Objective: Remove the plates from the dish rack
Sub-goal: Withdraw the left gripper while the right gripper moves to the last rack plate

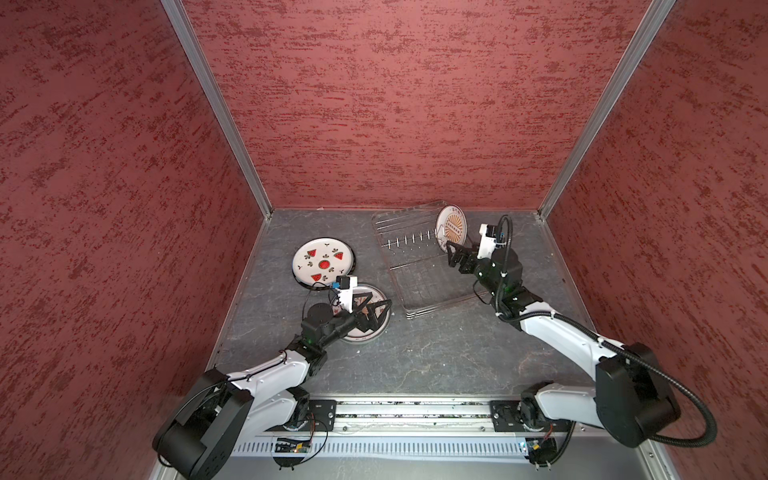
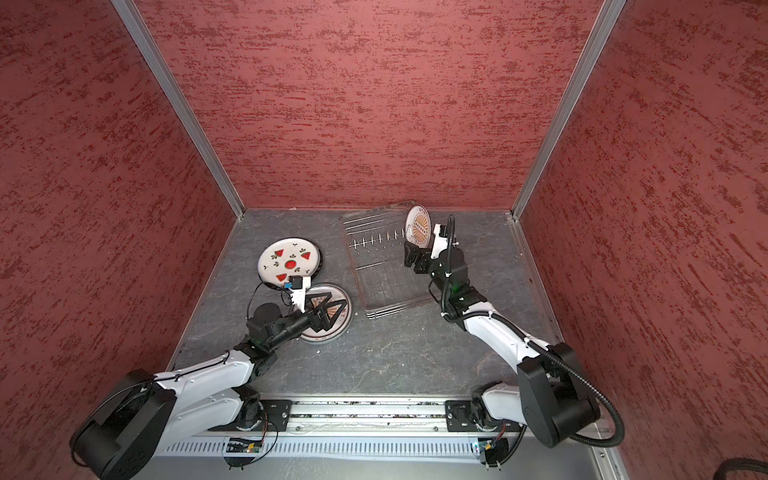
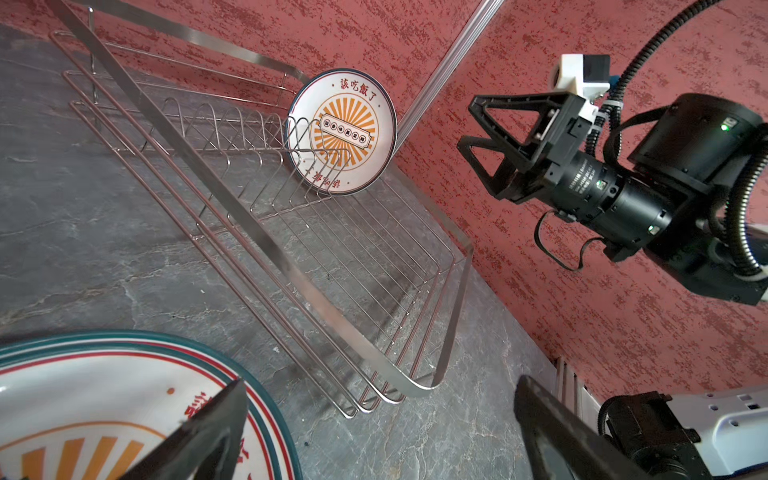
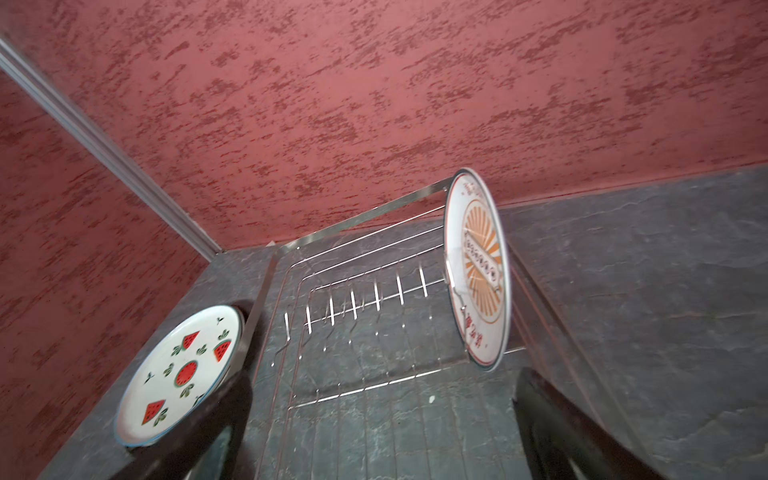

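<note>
**Tech:** Status of left gripper?

**Op:** Jaws fully apart, nothing clamped. Posn: over the flat sunburst plate, which lies face up on the table. In the left wrist view, one finger is over the plate face and the other is past the rim, over bare table. Contact w/ plate: none.

**Tech:** And right gripper?

**Op:** Jaws apart, nothing btwn them. Tips sit just beside the racked plate. In the right wrist view that plate is ahead of the fingers, not inside the gap. No contact apparent.

**Tech:** Loc of dish rack?

**Op:** Rear of table, right of centre, skewed to the table edges. The racked plate (orange sunburst w/ characters) stands on edge, leaning slightly. It is at the end of the prong row nearest the right arm, by the rack's far corner.

**Tech:** Other plates?

**Op:** The watermelon plate lies flat, face up, left of the rack and apart from it. A dark rim shows beneath its near edge. The flat sunburst plate is just beside it, toward the robot base. The left wrist cam hides the gap btwn the two, so whether they touch cannot be told.
</note>
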You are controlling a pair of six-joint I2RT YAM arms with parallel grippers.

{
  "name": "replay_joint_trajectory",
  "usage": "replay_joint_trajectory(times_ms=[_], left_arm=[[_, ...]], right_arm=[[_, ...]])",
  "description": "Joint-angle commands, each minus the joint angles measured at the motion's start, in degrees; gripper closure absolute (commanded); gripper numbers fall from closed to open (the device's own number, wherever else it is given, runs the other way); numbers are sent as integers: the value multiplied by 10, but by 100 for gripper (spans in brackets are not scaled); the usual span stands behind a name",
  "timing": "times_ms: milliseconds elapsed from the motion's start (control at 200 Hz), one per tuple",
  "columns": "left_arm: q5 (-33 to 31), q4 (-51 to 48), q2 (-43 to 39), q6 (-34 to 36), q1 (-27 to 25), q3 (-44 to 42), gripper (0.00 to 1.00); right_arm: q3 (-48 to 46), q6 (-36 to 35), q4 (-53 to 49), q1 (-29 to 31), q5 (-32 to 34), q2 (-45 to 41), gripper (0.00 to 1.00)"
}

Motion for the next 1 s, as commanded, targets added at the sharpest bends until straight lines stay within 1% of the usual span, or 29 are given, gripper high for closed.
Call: replay_joint_trajectory(times_ms=[0,100,235,386,571,686,812,997], left_arm=[[24,33,14,18,12,11,1],[29,46,16,14,19,7,1],[14,11,-3,23,21,11,0],[2,-2,-18,28,23,8,0],[1,1,-16,28,23,7,1],[6,6,-14,23,23,7,0],[10,9,-12,21,21,8,0],[7,12,-7,19,21,8,1]], right_arm=[[44,2,-41,-24,24,33,1],[92,-8,-64,-40,26,74,3],[160,-30,-102,-52,45,143,10],[233,-60,-146,-58,64,205,28],[316,-85,-197,-60,72,278,45],[340,-96,-208,-60,88,302,54],[358,-107,-221,-56,114,319,60],[375,-120,-230,-48,141,336,67]])
